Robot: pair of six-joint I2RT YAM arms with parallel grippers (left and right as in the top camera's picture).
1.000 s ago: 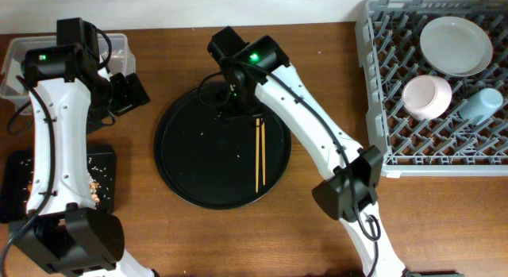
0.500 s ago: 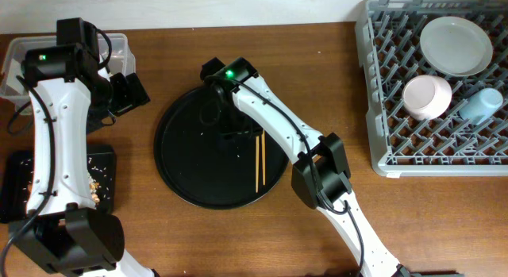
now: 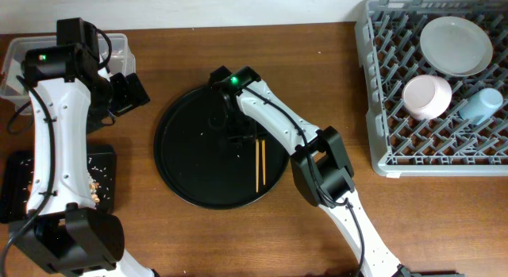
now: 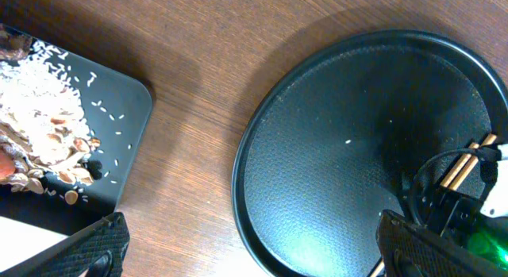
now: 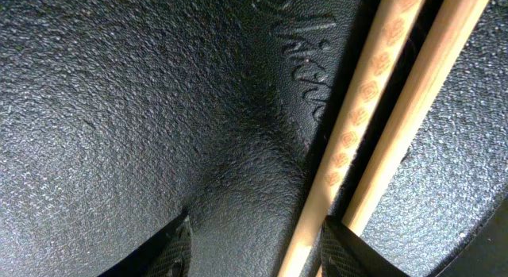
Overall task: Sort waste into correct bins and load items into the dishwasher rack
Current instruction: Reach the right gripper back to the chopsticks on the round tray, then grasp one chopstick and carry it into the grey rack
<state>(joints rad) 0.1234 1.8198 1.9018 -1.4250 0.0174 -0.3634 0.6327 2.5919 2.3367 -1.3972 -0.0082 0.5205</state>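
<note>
The wooden chopsticks [image 3: 259, 162] lie side by side on the round black tray [image 3: 190, 158]. My right gripper [image 3: 240, 134] is open and low over their upper end. In the right wrist view its fingertips [image 5: 258, 253] straddle one chopstick [image 5: 381, 94], and the other stick runs by the right finger. My left gripper [image 3: 127, 93] is open and empty; its fingers [image 4: 254, 261] hover over the table. The grey dishwasher rack [image 3: 381, 110] holds the white plate [image 3: 456, 45], the pinkish bowl [image 3: 427, 97] and the light-blue cup [image 3: 480, 105]. Rice scraps [image 4: 40, 126] lie in the flat black tray [image 4: 119, 118].
The clear plastic box [image 3: 12, 71] stands at the back left, partly behind my left arm. The flat black tray [image 3: 14, 194] is at the front left. A few rice grains dot the round tray [image 4: 341, 174]. Bare wood separates the round tray and the rack.
My right gripper has come down onto the upper end of the chopsticks. My left arm has not moved.
</note>
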